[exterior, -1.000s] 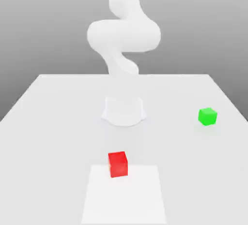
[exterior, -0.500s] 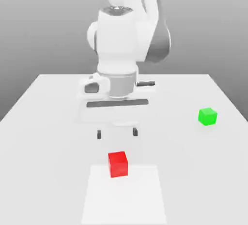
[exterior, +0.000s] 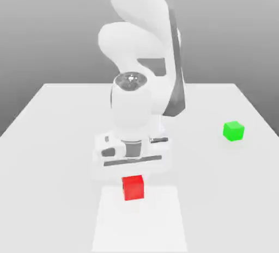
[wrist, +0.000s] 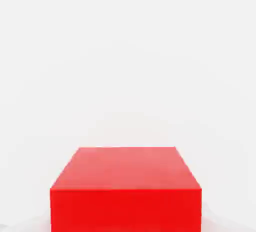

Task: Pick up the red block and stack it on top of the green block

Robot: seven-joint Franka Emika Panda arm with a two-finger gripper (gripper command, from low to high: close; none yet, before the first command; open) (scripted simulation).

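One red block [exterior: 133,188] and one green block [exterior: 234,131] sat on one surface [exterior: 207,165] bearing one arm [exterior: 131,105].

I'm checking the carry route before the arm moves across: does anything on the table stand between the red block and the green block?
Nothing visible stands between them: the red block sits under the hand, the green block farther toward the exterior view's right, with only bare table between.
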